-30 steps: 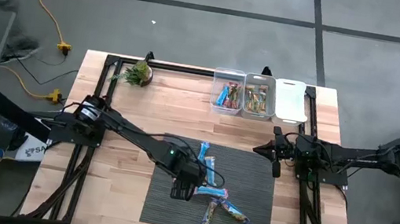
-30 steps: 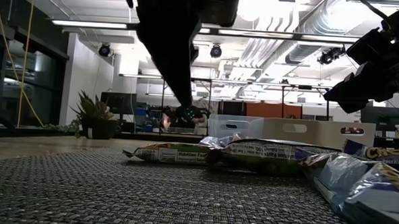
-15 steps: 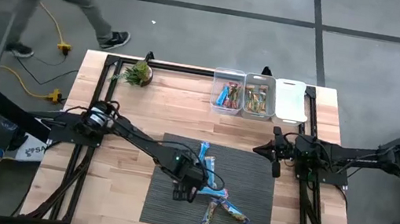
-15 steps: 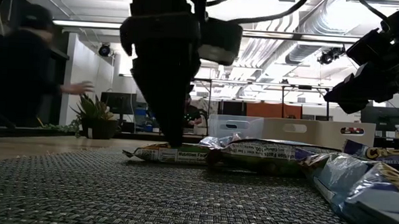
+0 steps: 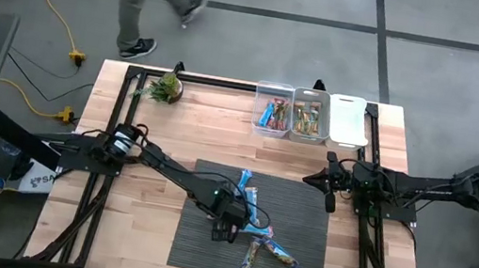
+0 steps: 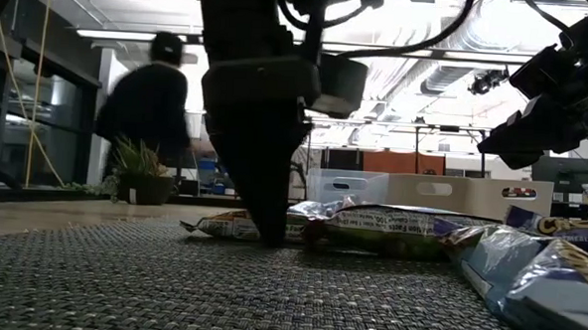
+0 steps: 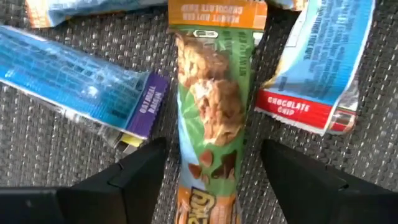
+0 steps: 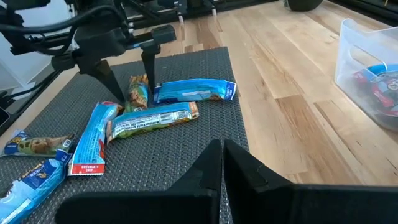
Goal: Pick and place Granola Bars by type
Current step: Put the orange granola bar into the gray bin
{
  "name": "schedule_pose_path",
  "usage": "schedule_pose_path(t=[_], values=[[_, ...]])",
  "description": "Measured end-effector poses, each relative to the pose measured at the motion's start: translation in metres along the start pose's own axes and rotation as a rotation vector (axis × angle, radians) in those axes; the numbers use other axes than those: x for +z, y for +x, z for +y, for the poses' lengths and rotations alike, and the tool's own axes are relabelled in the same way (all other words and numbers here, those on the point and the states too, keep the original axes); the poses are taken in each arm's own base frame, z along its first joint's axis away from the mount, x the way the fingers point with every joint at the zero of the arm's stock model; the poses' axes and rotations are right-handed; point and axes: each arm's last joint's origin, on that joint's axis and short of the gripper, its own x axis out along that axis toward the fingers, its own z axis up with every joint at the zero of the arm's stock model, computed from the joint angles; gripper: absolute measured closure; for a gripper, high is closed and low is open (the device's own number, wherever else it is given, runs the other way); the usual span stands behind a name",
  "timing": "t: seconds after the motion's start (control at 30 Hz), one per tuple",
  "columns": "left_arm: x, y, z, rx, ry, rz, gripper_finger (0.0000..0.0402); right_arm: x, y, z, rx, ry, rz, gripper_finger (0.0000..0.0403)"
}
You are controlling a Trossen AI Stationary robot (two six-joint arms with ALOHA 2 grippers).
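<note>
The green-and-orange granola bar [image 7: 208, 112] lies flat on the dark mat [image 5: 303, 215], between the spread fingers of the left end effector [image 5: 227, 232]. A blue bar [image 7: 74, 81] and a red-tipped blue bar [image 7: 326, 68] lie just beside it. Two clear bins [image 5: 309, 114] and a white one stand at the counter [image 5: 184, 126] edge. The right end effector [image 5: 329, 203] hovers pressed together near the mat's right edge.

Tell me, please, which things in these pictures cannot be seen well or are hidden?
- Green bar: left wrist view, lower end cut off by the picture edge between the open left gripper fingers.
- Bars in the bins: high view, too small to count or read.
- Bar wrappers: low view, left arm hides part; right ones blurred.
- Right gripper: shut, waiting above the mat edge.
</note>
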Motion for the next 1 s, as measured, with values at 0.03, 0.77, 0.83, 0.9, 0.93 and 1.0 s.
schedule_pose_path(t=[0.03, 0.77, 0.83, 0.9, 0.93, 1.0], values=[[0.0, 0.0, 0.0, 0.0, -0.003, 0.002, 0.0137, 0.0, 0.0, 0.0, 0.0, 0.0, 0.0, 0.0402], [-0.001, 0.002, 0.001, 0.018, -0.02, 0.003, 0.0138, 0.0, 0.0, 0.0, -0.001, 0.0, 0.001, 0.0402], [-0.002, 0.007, 0.001, 0.031, -0.018, 0.009, 0.0145, 0.0, 0.0, 0.0, 0.0, 0.0, 0.001, 0.0402], [-0.002, 0.008, 0.001, 0.038, -0.017, 0.011, 0.0158, 0.0, 0.0, 0.0, 0.0, 0.0, 0.001, 0.0402], [-0.002, 0.008, 0.001, 0.038, -0.017, 0.01, 0.0167, 0.0, 0.0, 0.0, 0.0, 0.0, 0.0, 0.0402], [-0.003, 0.013, 0.0, 0.041, -0.015, 0.02, 0.0184, 0.0, 0.0, 0.0, -0.001, 0.0, 0.001, 0.0402]])
